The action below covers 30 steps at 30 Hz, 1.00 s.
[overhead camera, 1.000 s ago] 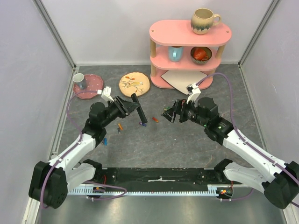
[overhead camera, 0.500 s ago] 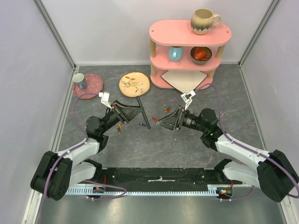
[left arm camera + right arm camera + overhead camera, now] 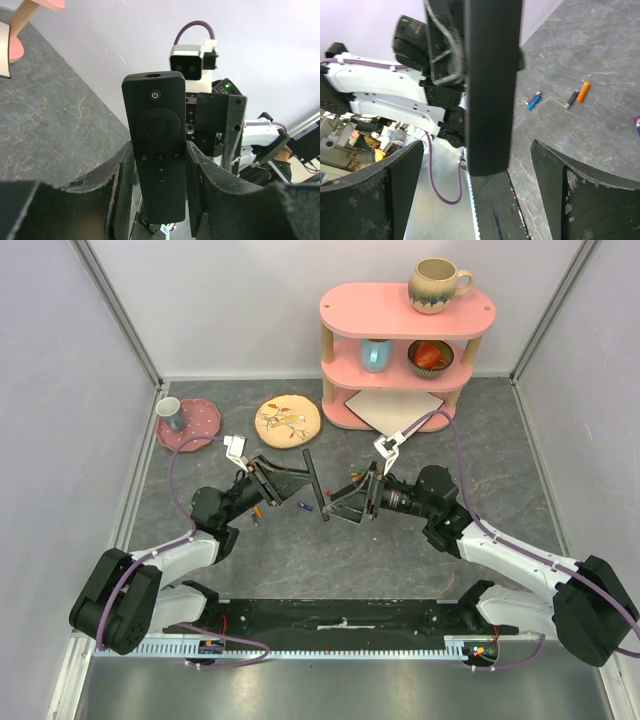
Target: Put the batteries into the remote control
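Note:
My left gripper (image 3: pixel 297 477) is shut on the remote control (image 3: pixel 314 480), a slim black bar held off the table, tilted, in the middle. In the left wrist view the remote (image 3: pixel 156 140) stands between my fingers with its button face toward the camera. My right gripper (image 3: pixel 336 508) is open, and its jaws stand wide on either side of the remote's end (image 3: pixel 490 100) without touching it. Batteries lie loose on the table: an orange one (image 3: pixel 258 510), a purple one (image 3: pixel 303 505) and a red one (image 3: pixel 355 475). The right wrist view shows a blue one (image 3: pixel 534 101) and an orange one (image 3: pixel 583 92).
A pink three-tier shelf (image 3: pixel 400 315) with mugs and a bowl stands at the back, with a white board (image 3: pixel 393 410) at its foot. A floral plate (image 3: pixel 287 420) and a pink plate (image 3: pixel 200 420) with a cup lie at the back left.
Both arms have reached toward the middle. The left gripper carried the remote to the right. The right gripper moved left until its open jaws came round the remote's end.

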### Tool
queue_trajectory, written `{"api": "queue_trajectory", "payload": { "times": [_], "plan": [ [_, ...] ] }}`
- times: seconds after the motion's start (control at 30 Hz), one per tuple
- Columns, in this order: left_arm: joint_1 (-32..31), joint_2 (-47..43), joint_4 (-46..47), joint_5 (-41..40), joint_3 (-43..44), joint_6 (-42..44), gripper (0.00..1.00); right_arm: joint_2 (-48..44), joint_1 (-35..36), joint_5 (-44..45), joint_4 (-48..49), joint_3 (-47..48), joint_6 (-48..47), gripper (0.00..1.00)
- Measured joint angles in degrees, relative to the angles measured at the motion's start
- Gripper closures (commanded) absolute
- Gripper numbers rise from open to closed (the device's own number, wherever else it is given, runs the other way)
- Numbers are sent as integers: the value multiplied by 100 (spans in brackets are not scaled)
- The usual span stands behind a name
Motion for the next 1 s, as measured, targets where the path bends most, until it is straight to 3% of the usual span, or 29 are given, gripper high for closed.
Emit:
{"api": "queue_trajectory", "payload": {
  "times": [0.33, 0.63, 1.0],
  "plan": [
    [-160, -2, 48, 17, 35, -74, 98, 271, 63, 168, -487, 31, -415, 5],
    [-282, -2, 50, 39, 66, -74, 98, 758, 74, -164, 610, 31, 208, 19],
    [-289, -2, 59, 39, 68, -87, 98, 833, 111, -387, 1290, 13, 553, 36]
  ]
}}
